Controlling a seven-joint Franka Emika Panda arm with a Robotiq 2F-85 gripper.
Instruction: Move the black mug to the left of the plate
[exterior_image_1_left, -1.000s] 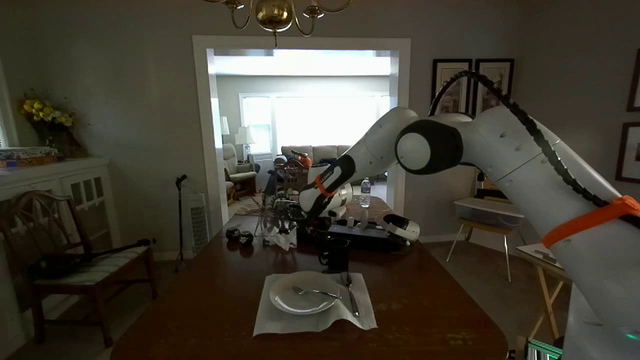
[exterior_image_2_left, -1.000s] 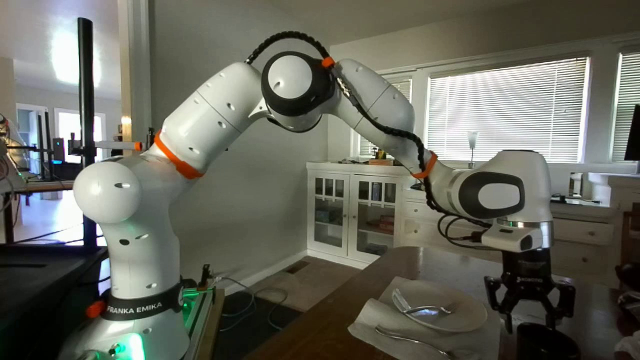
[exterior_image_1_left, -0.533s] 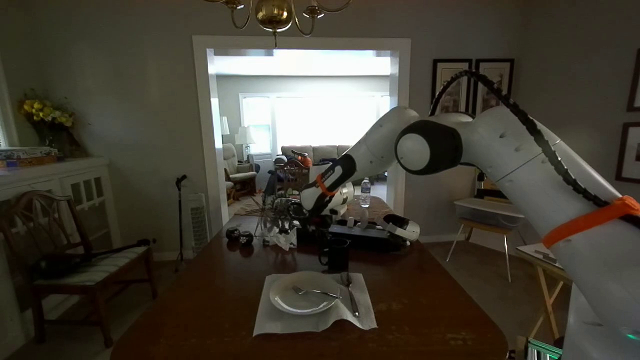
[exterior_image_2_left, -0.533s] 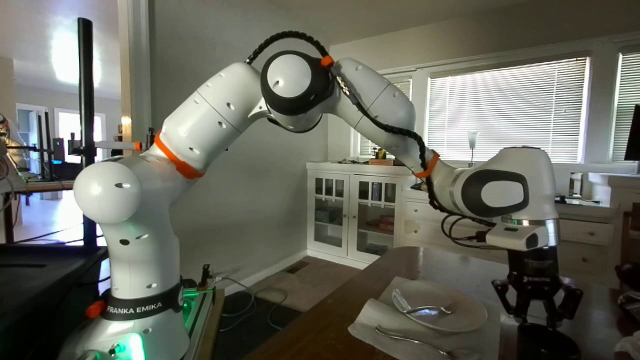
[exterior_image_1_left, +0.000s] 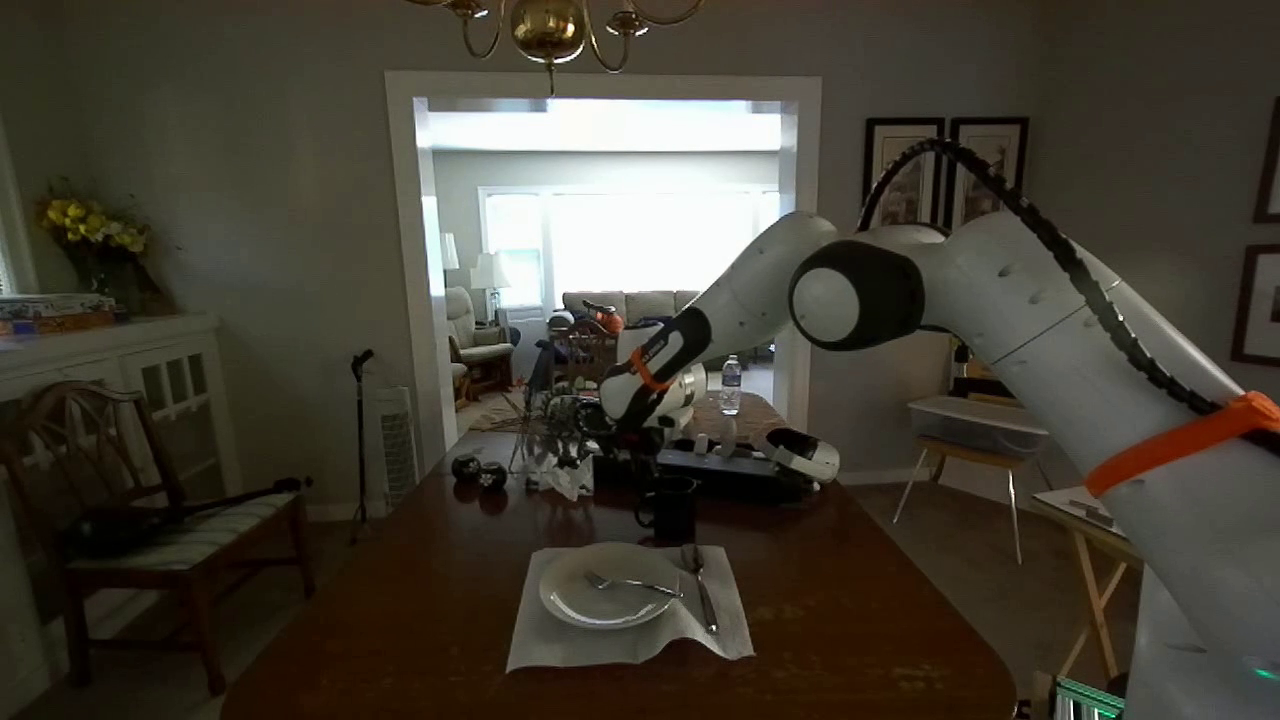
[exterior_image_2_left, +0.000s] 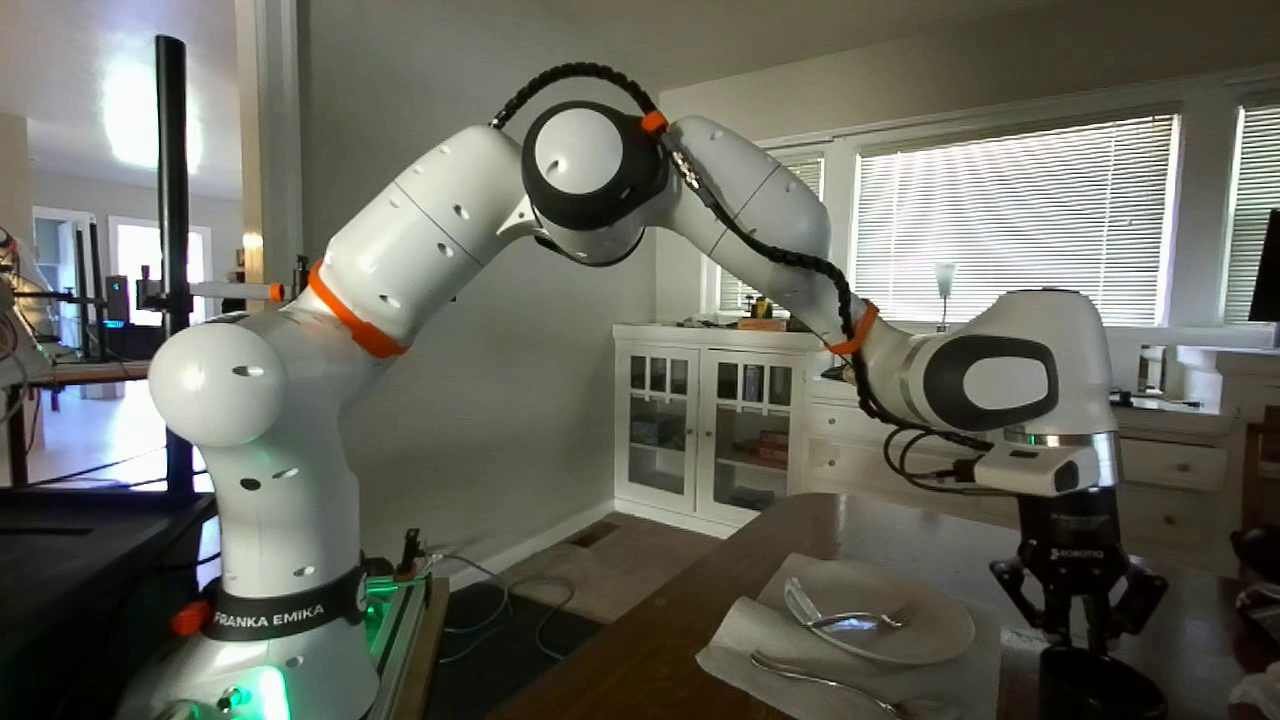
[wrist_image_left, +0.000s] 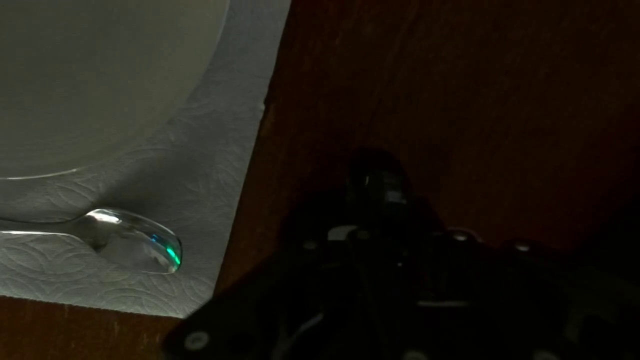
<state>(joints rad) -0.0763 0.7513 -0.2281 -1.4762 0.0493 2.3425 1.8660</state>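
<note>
Gripper (exterior_image_2_left: 1079, 642) fingers drawn nearer each other; black mug (exterior_image_2_left: 1102, 690) below, rim at fingertips; whether clamped, unclear.

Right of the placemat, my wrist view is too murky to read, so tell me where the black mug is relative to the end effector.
Observer: In an exterior view, the end effector is above the black mug, its fingers close together at the mug's top.
Operator: Now say how the mug is turned.
Observer: In an exterior view, its handle sticks out toward the left of the picture.
Operator: Only part of the plate shows here; tell me what lies on the rest.
Observer: A fork rests on it, visible in both exterior views.
</note>
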